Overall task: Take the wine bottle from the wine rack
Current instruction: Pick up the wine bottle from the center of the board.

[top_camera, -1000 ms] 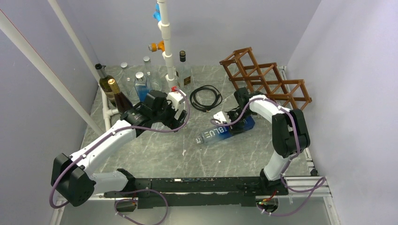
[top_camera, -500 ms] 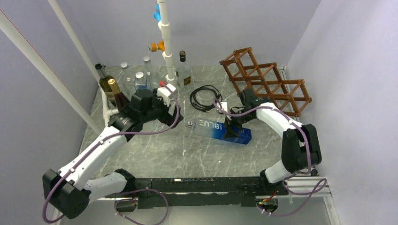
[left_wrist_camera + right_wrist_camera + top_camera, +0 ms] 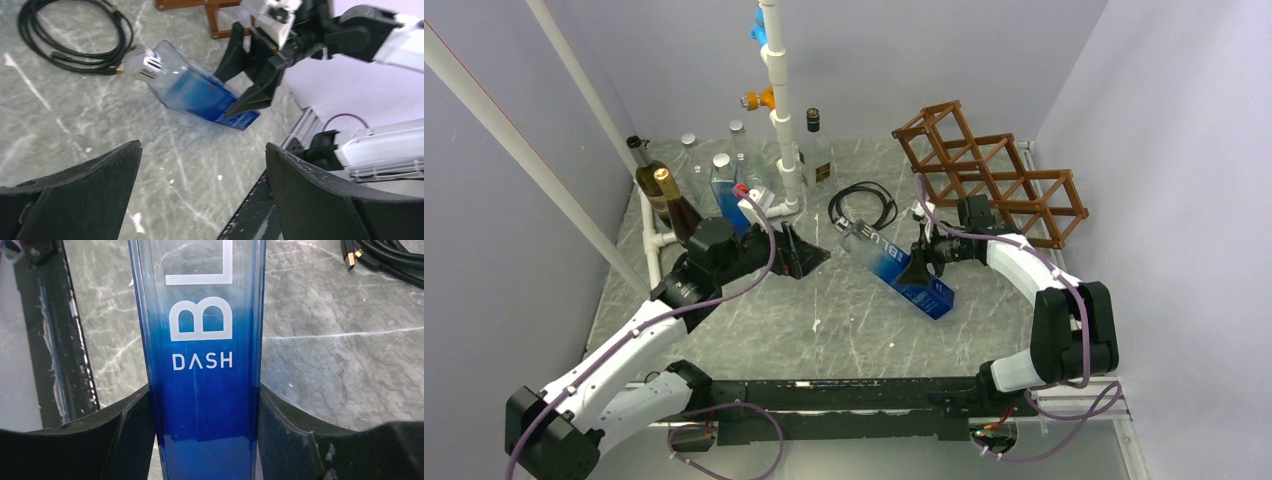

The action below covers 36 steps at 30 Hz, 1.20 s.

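The wine bottle (image 3: 892, 266) is a square clear-to-blue bottle with white lettering and a silver cap. It lies slanted over the table in front of the wine rack (image 3: 984, 170), apart from it, cap toward the back left. My right gripper (image 3: 921, 268) is shut on its blue lower half, one finger on each side (image 3: 205, 405). I cannot tell whether the bottle touches the table. My left gripper (image 3: 809, 255) is open and empty, to the left of the bottle. In the left wrist view the gripper (image 3: 202, 150) looks at the bottle (image 3: 195, 90).
A coiled black cable (image 3: 861, 208) lies behind the bottle. Several bottles (image 3: 664, 195) stand at the back left by a white pipe stand (image 3: 779, 90). A clear bottle with a black cap (image 3: 816, 150) stands beside the pipe. The arms' black base rail (image 3: 844, 395) runs along the front.
My right gripper swung the bottle round, so its cap now points back-left and its base sits nearer the front. My left arm rose.
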Each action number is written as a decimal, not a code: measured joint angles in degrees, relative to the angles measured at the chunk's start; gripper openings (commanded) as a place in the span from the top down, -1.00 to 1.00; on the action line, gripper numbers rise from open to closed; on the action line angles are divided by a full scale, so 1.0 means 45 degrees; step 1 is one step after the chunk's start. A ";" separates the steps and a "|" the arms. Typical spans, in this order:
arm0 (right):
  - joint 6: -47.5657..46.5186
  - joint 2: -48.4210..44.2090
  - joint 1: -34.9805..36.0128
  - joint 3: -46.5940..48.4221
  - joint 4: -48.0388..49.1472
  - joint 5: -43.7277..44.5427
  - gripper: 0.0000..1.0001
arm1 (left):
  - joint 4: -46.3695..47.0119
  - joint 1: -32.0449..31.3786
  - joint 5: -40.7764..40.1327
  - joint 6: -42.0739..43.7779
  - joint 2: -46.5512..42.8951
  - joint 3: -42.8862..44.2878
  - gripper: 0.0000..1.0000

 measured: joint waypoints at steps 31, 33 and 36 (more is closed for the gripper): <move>0.5056 -0.0559 -0.0539 -0.1418 0.4148 -0.2263 1.00 | 0.4216 -0.4342 -0.7087 -0.4707 0.2735 -0.0578 -0.99; 0.5129 -0.0559 -0.0539 -0.1443 0.4211 -0.2375 1.00 | 0.4629 -0.4386 -0.7232 -0.4828 0.3143 -0.0578 -0.99; 0.5192 -0.0559 -0.0544 -0.1467 0.4299 -0.2438 1.00 | 0.4911 -0.4459 -0.7373 -0.5105 0.3774 -0.0515 -0.99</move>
